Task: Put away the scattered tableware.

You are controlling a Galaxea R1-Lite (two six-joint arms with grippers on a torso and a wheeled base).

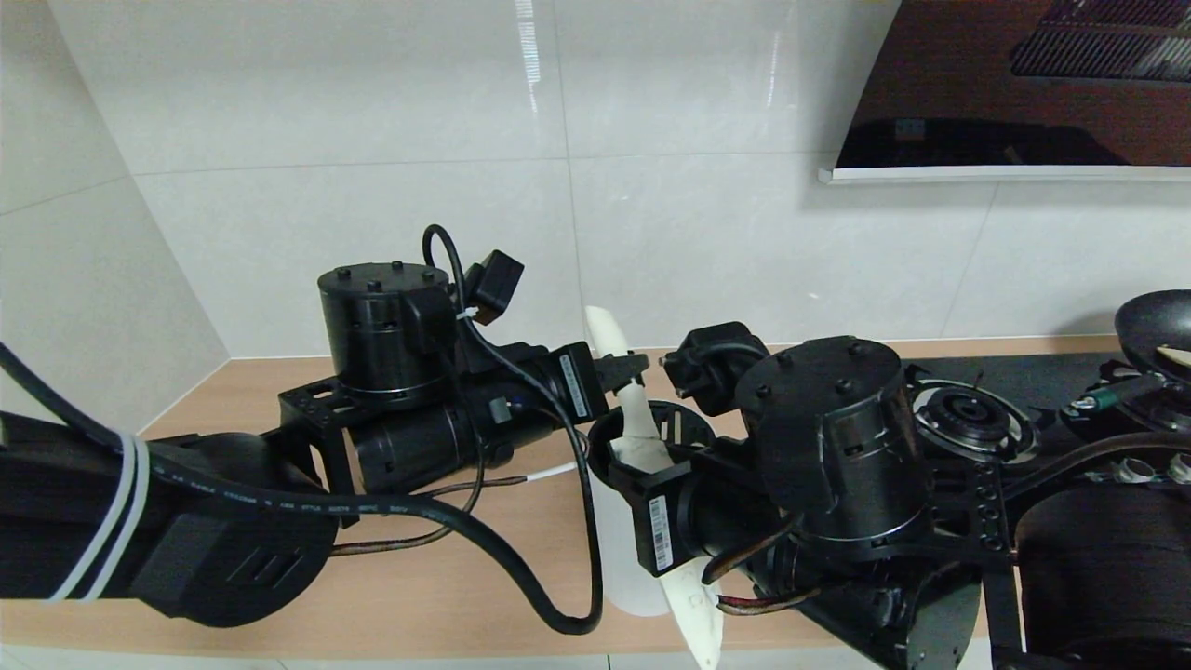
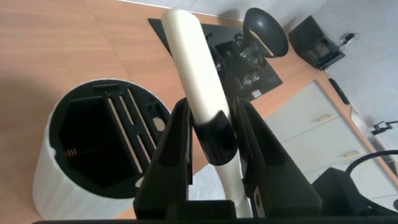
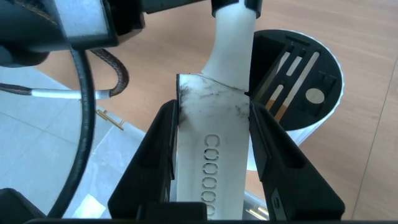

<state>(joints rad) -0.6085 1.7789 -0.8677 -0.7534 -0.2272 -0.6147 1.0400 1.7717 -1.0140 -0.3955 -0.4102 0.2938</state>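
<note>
We see knife clamped by left fingers and right fingers beside holder; seemingly not stowed yet.

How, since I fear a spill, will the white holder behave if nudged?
Probably light plastic: the holder may slide on the smooth counter. Its broad cylinder likely resists tipping, though the long utensil held beside it could unbalance it.

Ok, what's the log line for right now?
white long-handled utensil | held by left gripper and right gripper | next to white round cutlery holder
</note>
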